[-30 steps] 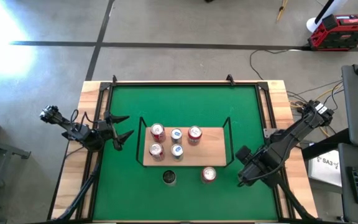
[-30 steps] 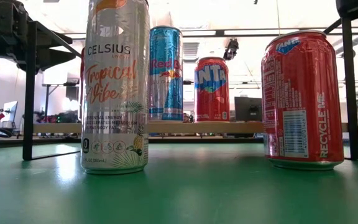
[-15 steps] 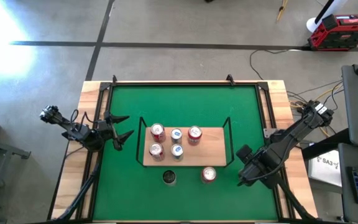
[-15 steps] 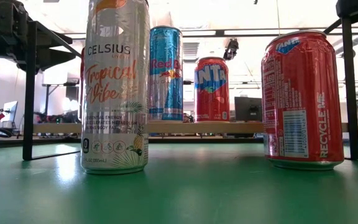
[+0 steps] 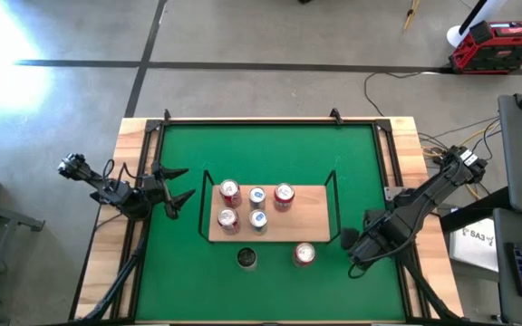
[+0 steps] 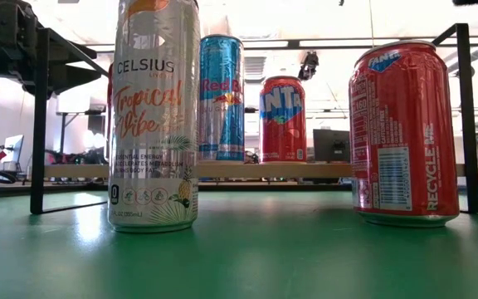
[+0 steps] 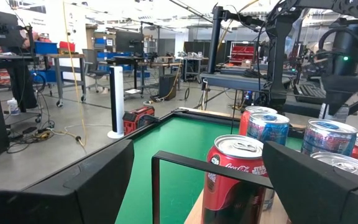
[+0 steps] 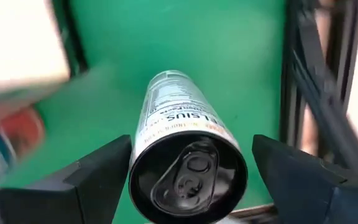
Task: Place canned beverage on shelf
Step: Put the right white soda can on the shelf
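**Right end effector lets go of slim can beside the shelf**

Right end effector [image 5: 358,242] has spread its fingers [image 8: 98,168] over the last second. They now stand on either side of the slim can [image 8: 188,143], with a sliver of green showing on one side, so the grip looks released rather than clenched. From above, the wrist has also turned in place above the can's top just outside the shelf's [image 5: 311,222] right wire end.

By my reading the can stands on the mat [image 5: 270,154], near the shelf but not on the board, so this can is not yet placed. Five cans stand on the board, and two more wait on the mat in front of it.

The right arm reaches in from the tabletop's right edge, wrist angled down so its camera looks onto the can's lid. Left end effector [image 5: 178,187] waits at the mat's left edge, fingers apart and empty, pointed towards the shelf.
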